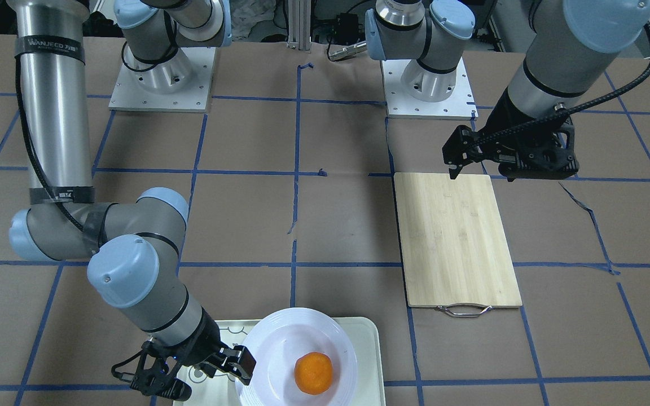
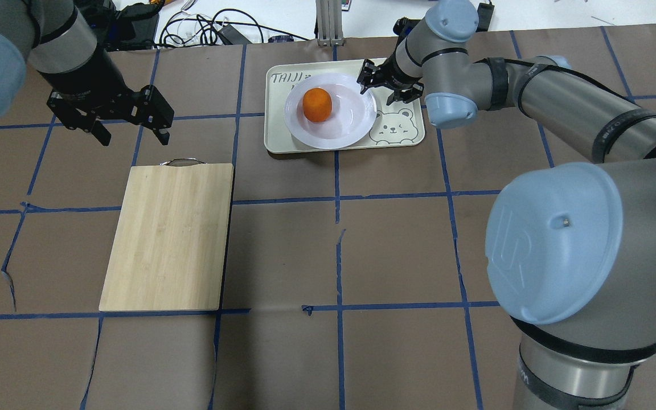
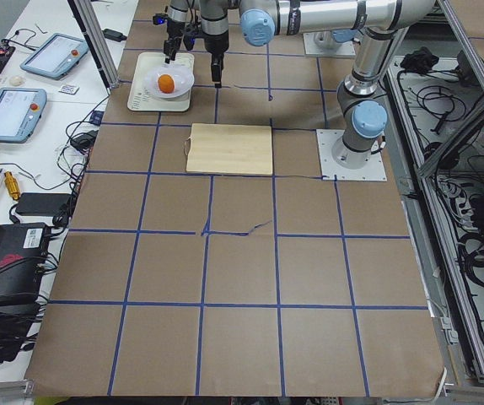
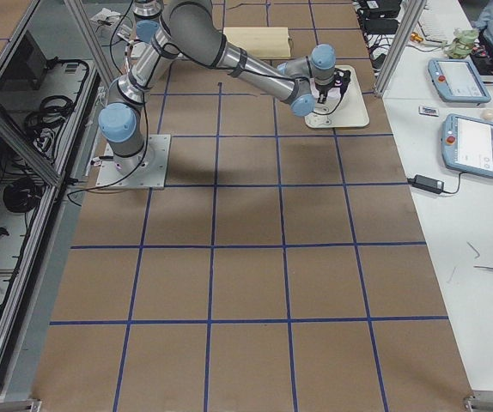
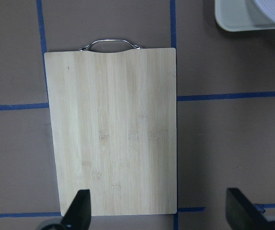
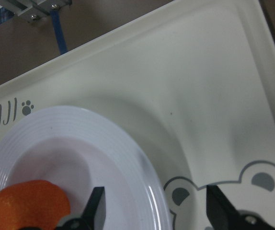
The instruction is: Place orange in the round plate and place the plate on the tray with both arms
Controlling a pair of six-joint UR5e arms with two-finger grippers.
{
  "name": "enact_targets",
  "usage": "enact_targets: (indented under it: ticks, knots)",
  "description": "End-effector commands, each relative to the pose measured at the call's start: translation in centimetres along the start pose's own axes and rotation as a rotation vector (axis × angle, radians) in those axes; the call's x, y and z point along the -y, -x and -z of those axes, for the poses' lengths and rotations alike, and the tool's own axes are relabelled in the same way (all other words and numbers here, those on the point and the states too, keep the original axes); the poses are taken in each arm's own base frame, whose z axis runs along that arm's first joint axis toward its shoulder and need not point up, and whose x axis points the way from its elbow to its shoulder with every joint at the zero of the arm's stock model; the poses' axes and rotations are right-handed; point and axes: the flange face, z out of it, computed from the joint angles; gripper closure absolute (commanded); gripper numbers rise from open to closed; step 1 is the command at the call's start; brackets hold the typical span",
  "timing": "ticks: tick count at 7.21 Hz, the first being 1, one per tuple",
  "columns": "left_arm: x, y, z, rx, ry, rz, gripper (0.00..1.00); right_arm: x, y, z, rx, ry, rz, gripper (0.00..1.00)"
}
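Note:
The orange (image 2: 316,105) lies in the sunken centre of the white round plate (image 2: 351,128). The plate rests on the cream tray (image 2: 402,136), left of its bear face. My right gripper (image 2: 389,86) is open at the plate's right rim. In the right wrist view one finger (image 6: 95,206) is over the plate's inside and the other is over the tray (image 6: 200,72); I cannot tell whether they touch the rim. My left gripper (image 2: 133,135) hangs open and empty above the cutting board.
A bamboo cutting board (image 2: 168,236) with a metal handle (image 2: 180,162) lies on the table's left half, under the left gripper (image 5: 159,211). Brown paper with blue tape lines covers the table. Cables and devices lie beyond the far edge.

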Motion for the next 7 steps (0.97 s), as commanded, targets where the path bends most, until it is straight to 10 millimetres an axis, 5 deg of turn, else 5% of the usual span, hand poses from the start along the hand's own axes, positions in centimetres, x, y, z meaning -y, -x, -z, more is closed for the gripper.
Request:
enact_targets:
  ticks: [1, 2, 4, 6, 7]
  knots:
    - [-0.2, 0.0, 0.2, 0.000, -0.002, 0.001, 0.00, 3.4, -0.9, 4.1, -0.134, 0.056, 0.149, 0.00]
    - [-0.2, 0.0, 0.4, 0.000, -0.011, 0.000, 0.00, 4.4, -1.1, 8.9, -0.213, 0.118, 0.272, 0.00]
    - [-0.3, 0.3, 0.2, 0.029, 0.002, 0.000, 0.00, 1.7, -0.2, 19.1, -0.300, 0.212, 0.338, 0.00]
    - [-0.2, 0.3, -0.1, 0.034, 0.001, -0.011, 0.00, -4.0, 2.1, 31.1, -0.304, 0.251, 0.364, 0.00]
    - [-0.2, 0.3, 0.1, 0.033, -0.007, -0.009, 0.00, -7.1, 2.1, 34.2, -0.306, 0.246, 0.368, 0.00]
